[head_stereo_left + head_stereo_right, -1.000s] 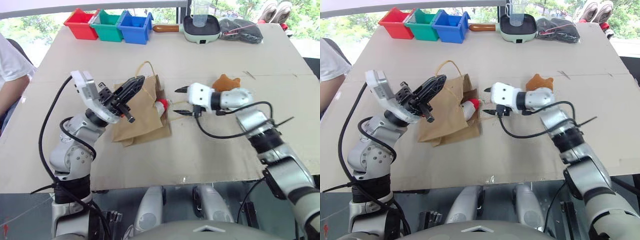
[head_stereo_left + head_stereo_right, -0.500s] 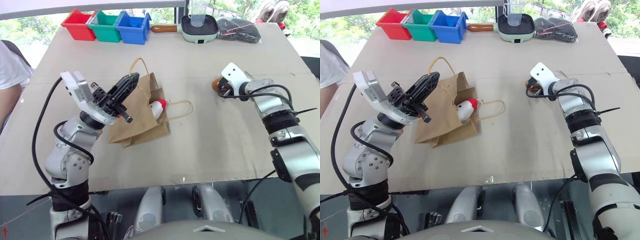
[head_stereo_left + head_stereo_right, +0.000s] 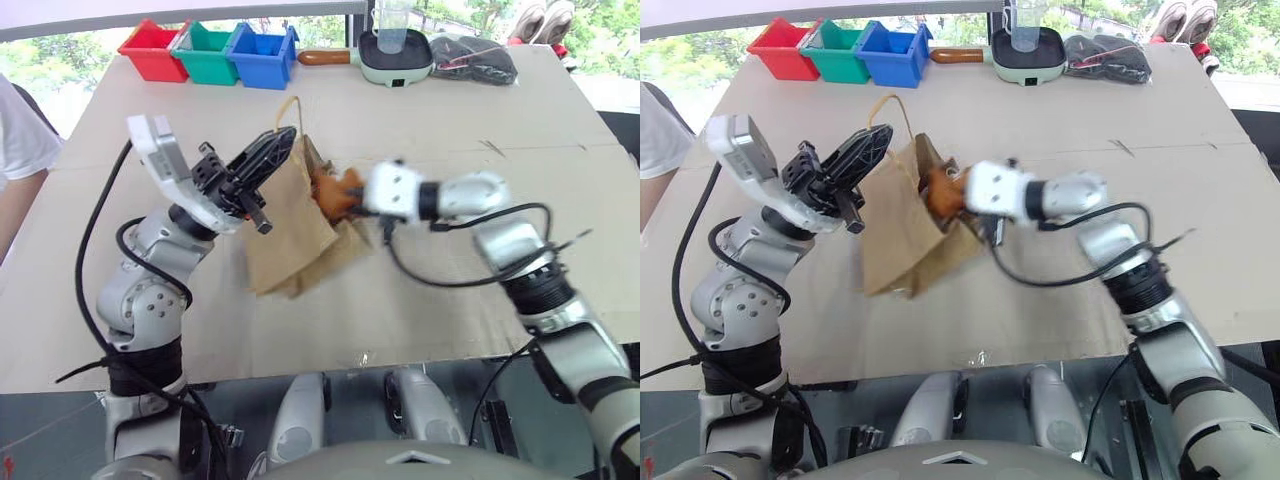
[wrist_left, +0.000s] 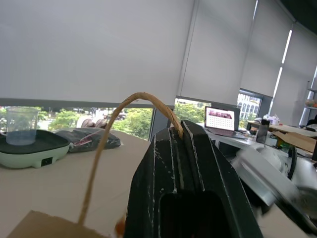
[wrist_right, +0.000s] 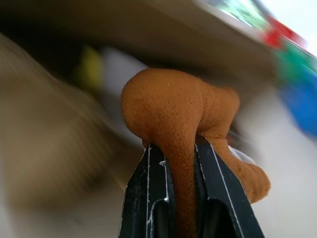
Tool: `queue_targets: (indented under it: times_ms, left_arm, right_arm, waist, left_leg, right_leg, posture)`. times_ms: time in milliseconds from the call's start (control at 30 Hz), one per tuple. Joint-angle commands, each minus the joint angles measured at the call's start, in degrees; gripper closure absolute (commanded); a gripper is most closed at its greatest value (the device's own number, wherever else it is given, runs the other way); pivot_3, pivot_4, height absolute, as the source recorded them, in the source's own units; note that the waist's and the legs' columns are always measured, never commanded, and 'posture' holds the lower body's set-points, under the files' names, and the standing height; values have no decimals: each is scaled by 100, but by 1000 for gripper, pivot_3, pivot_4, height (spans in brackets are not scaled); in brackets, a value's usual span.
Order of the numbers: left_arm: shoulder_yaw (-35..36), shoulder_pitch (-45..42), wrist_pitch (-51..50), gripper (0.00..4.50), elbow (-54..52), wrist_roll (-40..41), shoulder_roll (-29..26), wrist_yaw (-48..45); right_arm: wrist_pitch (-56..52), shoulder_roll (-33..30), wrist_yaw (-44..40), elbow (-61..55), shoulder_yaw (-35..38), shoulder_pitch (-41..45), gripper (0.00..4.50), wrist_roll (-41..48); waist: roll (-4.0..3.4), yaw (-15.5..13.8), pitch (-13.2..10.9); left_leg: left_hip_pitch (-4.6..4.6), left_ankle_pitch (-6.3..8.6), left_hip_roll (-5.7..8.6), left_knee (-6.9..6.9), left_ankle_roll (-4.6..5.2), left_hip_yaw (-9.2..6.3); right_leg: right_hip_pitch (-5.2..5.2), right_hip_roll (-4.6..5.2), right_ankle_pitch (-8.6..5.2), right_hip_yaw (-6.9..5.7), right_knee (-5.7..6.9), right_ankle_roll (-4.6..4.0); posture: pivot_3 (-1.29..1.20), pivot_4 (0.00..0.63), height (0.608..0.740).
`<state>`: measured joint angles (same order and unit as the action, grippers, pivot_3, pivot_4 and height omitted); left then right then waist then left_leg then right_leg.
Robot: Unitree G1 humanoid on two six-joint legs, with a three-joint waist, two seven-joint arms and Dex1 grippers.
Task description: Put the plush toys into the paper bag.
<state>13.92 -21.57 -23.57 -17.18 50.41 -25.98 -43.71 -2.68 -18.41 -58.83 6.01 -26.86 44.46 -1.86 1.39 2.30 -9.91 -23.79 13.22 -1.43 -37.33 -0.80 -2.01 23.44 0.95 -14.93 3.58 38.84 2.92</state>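
Left eye view: left gripper point(image 3: 270, 152) pinches the paper bag point(image 3: 290, 225) handle; right gripper point(image 3: 352, 197) clamps the orange toy point(image 3: 335, 192) at the bag mouth. Released early, it could spill onto the table.

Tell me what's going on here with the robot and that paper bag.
The left gripper is shut on a handle of the paper bag, lifting its top edge off the table. The right gripper is shut on the orange-brown plush toy and has it at the bag's opening, not yet let go.
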Motion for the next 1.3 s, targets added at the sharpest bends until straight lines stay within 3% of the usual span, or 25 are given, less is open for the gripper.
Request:
queue_targets:
  times_ms: [33,200,367,500,533,633,800,1000,1200,1300]
  left_arm:
    - [-105,-89,132,4500,36,-186,-6,-106]
    - [-198,106,236,4500,66,-521,11,-66]
    - [-221,274,322,4500,-72,-726,111,113]
    - [-186,465,322,4500,-374,-536,355,298]
    - [-199,520,335,4500,-454,-489,437,330]
    - [-220,645,358,4500,-609,-470,571,406]
    - [-26,978,482,4500,-747,-426,531,430]
    - [475,1172,301,4500,-952,281,280,302]
    - [350,594,207,4500,-663,510,265,391]
    - [144,119,234,4500,-385,440,449,397]
  right_arm:
    - [758,345,-298,470,-253,305,4453,2]
    - [1779,751,-447,1464,-345,631,4453,-31]
    - [2087,1061,-557,1781,-204,787,4453,154]
    - [2316,1420,-185,2561,-406,1119,4453,-374]
    - [2415,1584,14,2931,-425,1219,3734,-506]
    - [2721,1753,232,3500,-408,1340,2387,-713]
    - [2647,1357,119,3054,-238,993,34,-709]
    - [-108,146,-274,-17,480,-236,34,96]
    - [-3128,-737,220,-2207,1781,-1029,34,994]
    - [-4590,-890,701,-2954,2564,-1315,34,1536]
  waist:
    - [0,-9,-1]
    - [2,-13,-1]
    - [1,-3,-2]
    - [1,-2,-2]
    - [2,7,-1]
    - [2,-6,-1]
    - [2,-37,-1]
    - [0,-70,-3]
    - [0,-81,-2]
    - [2,-143,-1]
  left_leg:
    - [-3,0,2,0,0,0]
    - [-3,-1,6,-2,-1,-1]
    - [-1,-1,2,1,-1,-4]
    - [0,-1,2,1,-1,-3]
    - [0,-1,2,1,-1,-3]
    - [4,-1,0,3,-2,-4]
    - [-3,-1,7,4,-2,-6]
    - [-4,0,6,0,-1,-16]
    - [-4,0,5,-2,0,-12]
    - [-4,0,8,-6,0,-9]
  right_leg:
    - [0,3,0,-1,-4,0]
    - [0,9,0,-1,-5,0]
    - [1,6,0,-3,-1,-1]
    - [1,7,0,-2,-1,-1]
    - [1,7,0,-2,-1,-1]
    - [1,6,1,-4,2,-2]
    - [1,18,1,-4,-4,-2]
    - [0,19,0,-9,-2,-2]
    - [-2,11,0,-10,2,-1]
    - [-5,10,0,-9,-2,-1]
  posture:
    - [0,150,740]
    - [0,150,740]
    - [0,150,740]
    - [0,150,740]
    - [0,150,740]
    - [0,150,740]
    - [0,150,740]
    - [0,150,740]
    - [0,150,740]
    - [0,150,740]
